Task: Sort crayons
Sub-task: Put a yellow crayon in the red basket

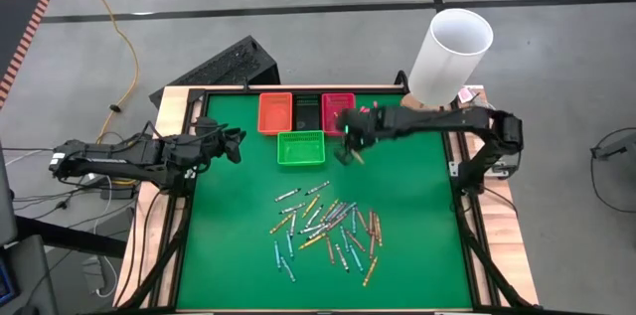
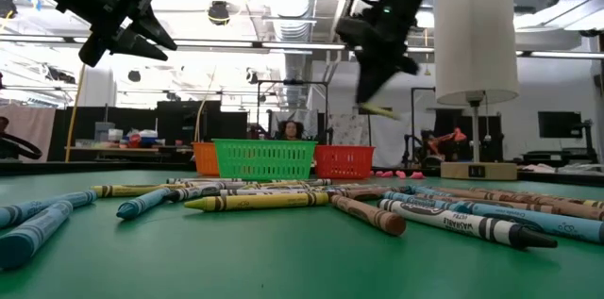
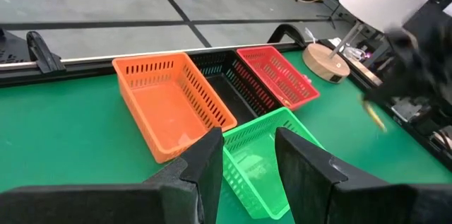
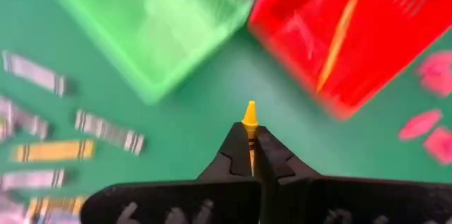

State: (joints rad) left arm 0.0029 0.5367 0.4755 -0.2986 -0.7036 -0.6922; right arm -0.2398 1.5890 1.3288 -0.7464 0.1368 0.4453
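1 yellow crayon [image 4: 250,116] is up in the air, pinched in the right gripper [image 1: 350,152], whose fingers are shut tight on it so that a good length of it pokes out past them. From where I stand that gripper hangs above the mat just beside the green basket [image 1: 301,148], on the side toward the red basket [image 1: 338,113], and lower than the red one's near edge in the overhead picture. So the step in hand looks like carrying a picked crayon to its bin.

4 baskets sit together: the green one in front, with the orange basket [image 1: 274,112], a black basket [image 1: 308,111] and the red one in a row just behind it. The red basket already has 1 orange-yellow crayon [image 4: 339,37] lying in it. The green and orange ones look bare, as far as I can tell.

The rest of the crayons [image 1: 328,228] lie scattered in a loose pile well apart from the green basket, on the near half of the mat, with dozens yet to sort.

The left gripper [image 1: 235,143] waits beside the green basket on the side away from the red one, raised, its fingers a narrow way apart and holding nothing.

Next, I would guess, the right gripper needs to move over whichever basket takes yellow, get squarely inside its rim, then open. Released where it hangs now, the crayon would land on the mat between the baskets.
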